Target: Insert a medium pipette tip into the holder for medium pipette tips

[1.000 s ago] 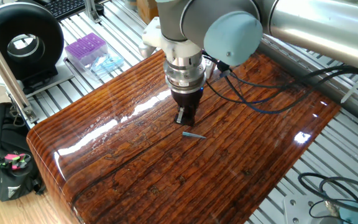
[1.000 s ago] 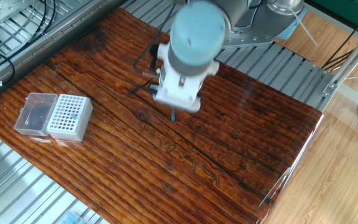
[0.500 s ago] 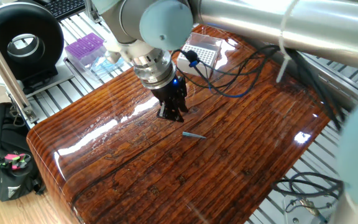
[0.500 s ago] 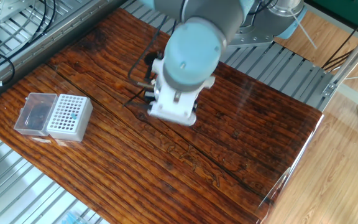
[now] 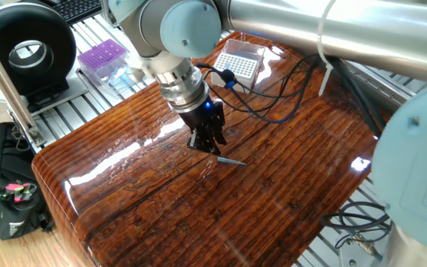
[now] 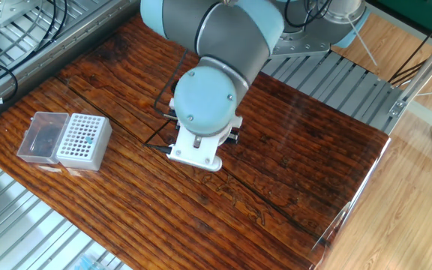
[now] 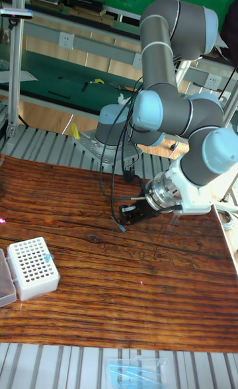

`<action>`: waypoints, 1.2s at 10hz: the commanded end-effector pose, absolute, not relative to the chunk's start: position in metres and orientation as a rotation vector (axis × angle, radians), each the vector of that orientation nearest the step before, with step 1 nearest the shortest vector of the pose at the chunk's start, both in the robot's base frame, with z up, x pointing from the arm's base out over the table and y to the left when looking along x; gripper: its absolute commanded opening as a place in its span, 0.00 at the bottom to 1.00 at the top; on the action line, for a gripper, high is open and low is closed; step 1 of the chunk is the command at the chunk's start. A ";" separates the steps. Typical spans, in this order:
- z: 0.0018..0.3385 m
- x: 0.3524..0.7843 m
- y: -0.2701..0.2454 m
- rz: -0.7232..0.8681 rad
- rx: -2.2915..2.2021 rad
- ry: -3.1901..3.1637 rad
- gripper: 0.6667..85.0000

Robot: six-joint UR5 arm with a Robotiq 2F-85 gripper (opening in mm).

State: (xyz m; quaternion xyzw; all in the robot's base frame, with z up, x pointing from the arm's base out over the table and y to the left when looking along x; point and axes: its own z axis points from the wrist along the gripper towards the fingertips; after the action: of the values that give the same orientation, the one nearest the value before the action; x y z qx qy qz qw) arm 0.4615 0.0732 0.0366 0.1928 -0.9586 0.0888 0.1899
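The medium pipette tip (image 5: 230, 160) is a thin bluish-grey cone lying flat on the wooden table. My gripper (image 5: 208, 144) is tilted and low over the wood, its dark fingers just left of the tip's thick end, open and holding nothing. In the other fixed view the arm's wrist (image 6: 199, 120) covers both the gripper and the tip. The holder for medium pipette tips (image 5: 239, 64) is a white box with a grid of holes and a clear lid, at the far table edge; it also shows as the holder (image 6: 83, 140) and the holder (image 7: 32, 266), well away from the gripper (image 7: 129, 214).
A purple rack (image 5: 102, 57) and a pale blue rack (image 5: 129, 74) sit on the metal bench beyond the table. Black cables (image 5: 273, 111) trail from the wrist over the wood. A black round device (image 5: 27, 52) and a black bag (image 5: 6, 185) are at the left.
The wrist has swung and tilted, and the gripper has come down beside the tip's left end. The tip and the holder have not moved.
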 end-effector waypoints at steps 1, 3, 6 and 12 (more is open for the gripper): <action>0.029 0.460 0.075 0.230 0.508 -2.694 0.38; 0.030 0.459 0.076 0.230 0.504 -2.693 0.38; 0.041 0.445 0.060 0.286 0.527 -2.606 0.37; 0.006 0.475 0.080 0.209 0.528 -2.606 0.40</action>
State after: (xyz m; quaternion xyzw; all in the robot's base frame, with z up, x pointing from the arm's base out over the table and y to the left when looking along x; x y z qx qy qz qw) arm 0.4554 0.0699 0.0262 0.1989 -0.9466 0.0882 0.2378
